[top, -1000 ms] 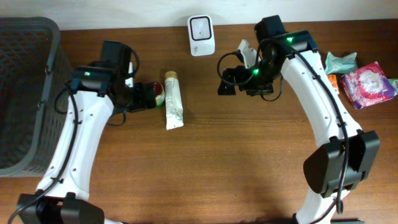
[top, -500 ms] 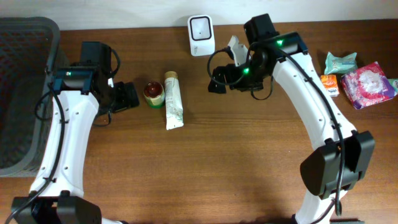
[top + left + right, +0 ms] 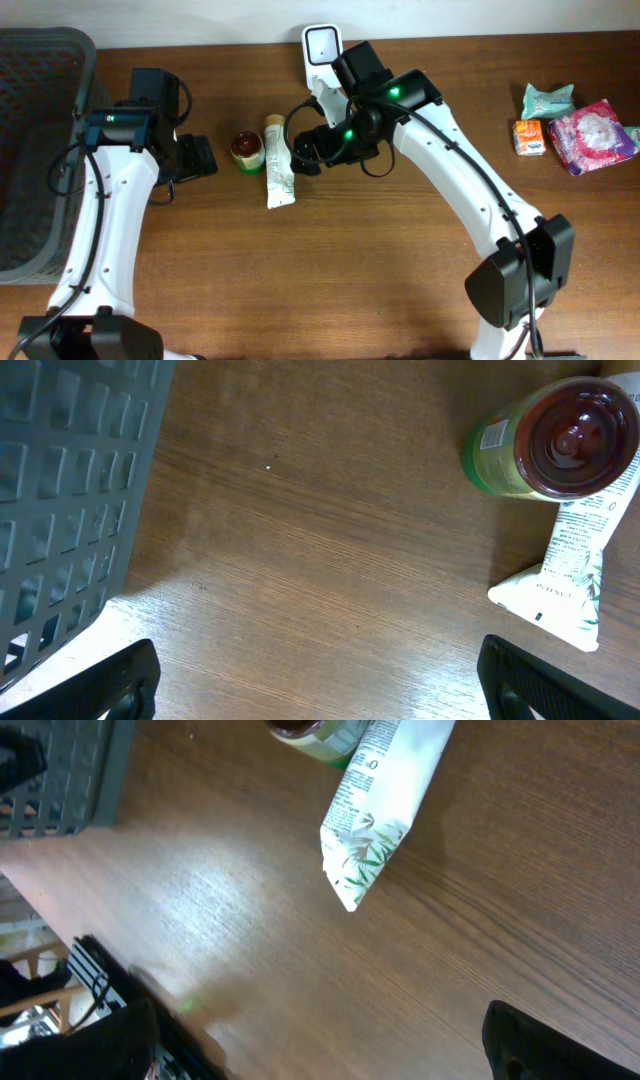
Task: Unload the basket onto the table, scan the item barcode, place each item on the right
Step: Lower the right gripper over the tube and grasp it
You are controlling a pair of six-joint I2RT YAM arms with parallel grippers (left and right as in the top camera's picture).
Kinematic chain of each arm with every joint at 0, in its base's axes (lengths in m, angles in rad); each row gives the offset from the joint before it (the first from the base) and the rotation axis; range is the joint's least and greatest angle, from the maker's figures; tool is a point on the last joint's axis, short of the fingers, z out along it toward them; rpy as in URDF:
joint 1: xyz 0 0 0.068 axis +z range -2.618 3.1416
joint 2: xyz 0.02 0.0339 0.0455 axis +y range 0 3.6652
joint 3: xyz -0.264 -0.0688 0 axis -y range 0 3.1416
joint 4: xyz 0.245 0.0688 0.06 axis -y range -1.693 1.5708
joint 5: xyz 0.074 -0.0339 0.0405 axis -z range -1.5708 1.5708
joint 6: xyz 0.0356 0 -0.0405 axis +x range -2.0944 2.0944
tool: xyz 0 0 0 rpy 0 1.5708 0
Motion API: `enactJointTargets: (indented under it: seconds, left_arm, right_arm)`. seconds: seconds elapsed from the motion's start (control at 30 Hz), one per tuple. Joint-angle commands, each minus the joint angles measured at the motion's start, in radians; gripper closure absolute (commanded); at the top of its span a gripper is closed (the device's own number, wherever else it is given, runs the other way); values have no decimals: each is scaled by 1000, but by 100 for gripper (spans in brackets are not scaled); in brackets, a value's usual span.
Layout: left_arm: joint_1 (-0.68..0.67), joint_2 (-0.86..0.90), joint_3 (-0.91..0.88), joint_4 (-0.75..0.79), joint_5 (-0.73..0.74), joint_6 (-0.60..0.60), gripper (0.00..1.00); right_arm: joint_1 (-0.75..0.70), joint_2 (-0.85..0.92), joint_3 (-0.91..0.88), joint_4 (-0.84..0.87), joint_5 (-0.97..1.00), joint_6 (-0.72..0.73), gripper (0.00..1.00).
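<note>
A white tube (image 3: 280,160) printed with green leaves lies lengthwise on the wooden table. A small green jar with a dark red lid (image 3: 246,150) stands against its left side. The white barcode scanner (image 3: 322,42) stands at the back edge. My right gripper (image 3: 308,150) hovers open just right of the tube, nothing between its fingers. The right wrist view shows the tube (image 3: 385,805) ahead of that gripper (image 3: 320,1050). My left gripper (image 3: 195,158) is open and empty, left of the jar. In the left wrist view the jar (image 3: 555,435) and tube (image 3: 570,570) lie beyond that gripper (image 3: 320,695).
A dark grey mesh basket (image 3: 40,150) fills the table's left end and shows in the left wrist view as the basket (image 3: 60,490). At the far right lie a small orange box (image 3: 530,137), a teal packet (image 3: 548,100) and a pink packet (image 3: 592,135).
My right arm has swung left from the back right to just beside the tube. My left gripper drew back left from the jar a second ago, then stayed still.
</note>
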Motion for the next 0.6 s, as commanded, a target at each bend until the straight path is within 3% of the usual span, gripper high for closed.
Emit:
enactJointTargets:
  seconds: [0.0,0.57]
  left_arm:
    - [6,-15,-3,-2,-19,-3,1]
    - [6,-15,-3,-2,-19,-3,1]
  right_arm:
    - [13,50,-5,25,2,56,1]
    - [41,158,-57,219,2,134,1]
